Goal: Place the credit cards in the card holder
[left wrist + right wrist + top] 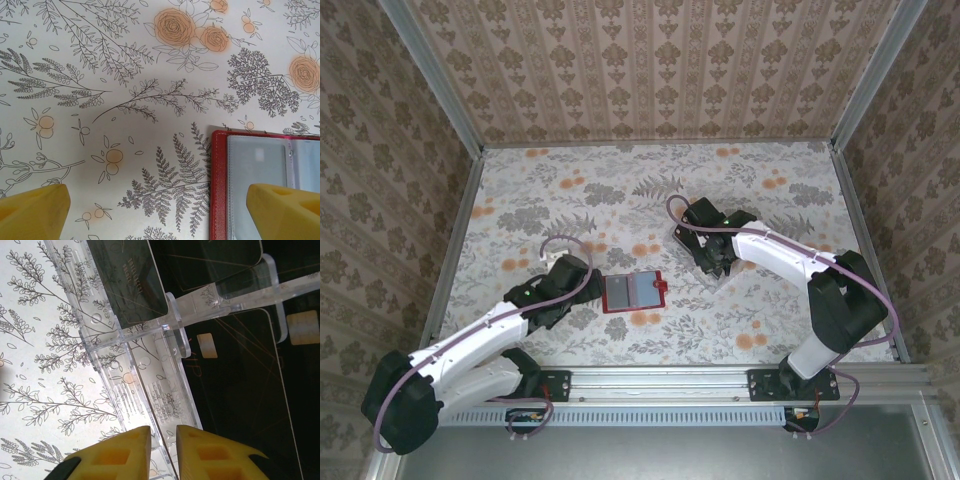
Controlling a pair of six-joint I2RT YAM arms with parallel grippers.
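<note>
The cards (240, 390) stand on edge in the slots of a clear tray (165, 390) on the right of the table (620, 190). The holder (633, 292) lies open and flat near the middle, its clear pockets (255, 165) facing up. The right gripper (161, 432) is down at the tray with its fingers (112, 455) drawn close, leaving only a narrow slit. A clear tray wall runs into that slit, and I cannot tell whether they pinch a card, the tray or nothing. The left gripper (156, 195) hangs spread wide and holds nothing; one finger is over the holder's clear pocket, the other is over bare table. The cards look thin, light, stiff and glossy, so likely to slip or twist in a loose pinch. The best hold is probably across the flat faces at the free upper edge, clear of the slot walls, lifting straight out so the tray does not come along. The holder looks soft and light and would slide under a pushed card, so it likely needs pinning by the left fingers near the rim
</note>
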